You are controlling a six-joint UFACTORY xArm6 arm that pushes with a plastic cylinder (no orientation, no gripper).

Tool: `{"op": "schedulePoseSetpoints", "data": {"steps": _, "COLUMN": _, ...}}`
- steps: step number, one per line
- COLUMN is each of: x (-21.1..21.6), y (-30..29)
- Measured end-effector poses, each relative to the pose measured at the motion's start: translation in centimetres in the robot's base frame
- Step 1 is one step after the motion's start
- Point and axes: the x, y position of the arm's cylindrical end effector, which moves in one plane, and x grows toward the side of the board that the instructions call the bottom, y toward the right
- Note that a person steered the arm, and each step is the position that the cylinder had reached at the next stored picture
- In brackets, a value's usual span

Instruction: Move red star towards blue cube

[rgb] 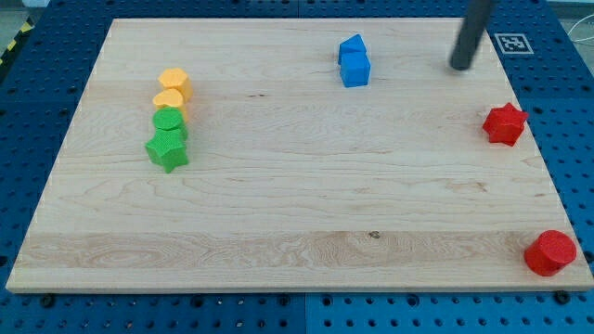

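Eight blocks counted on the wooden board. Landmark, red star: my tip up-left, apart, holding nothing; red cylinder below; two blue blocks, including the blue cube, far left; two yellow and two green farther left.

You are looking down on a pale wooden board resting on a blue perforated table. A black-and-white fiducial marker sits by the board's top right corner, and yellow-black hazard tape edges the top left.
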Motion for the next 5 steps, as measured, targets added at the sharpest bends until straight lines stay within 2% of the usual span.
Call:
{"op": "schedulePoseSetpoints", "data": {"steps": 1, "x": 5.7, "y": 5.7}}
{"op": "schedulePoseSetpoints", "data": {"steps": 2, "x": 9.7, "y": 8.6}}
{"op": "schedulePoseSetpoints", "data": {"steps": 3, "x": 11.5, "y": 7.0}}
{"op": "schedulePoseSetpoints", "data": {"steps": 5, "x": 11.4, "y": 0.4}}
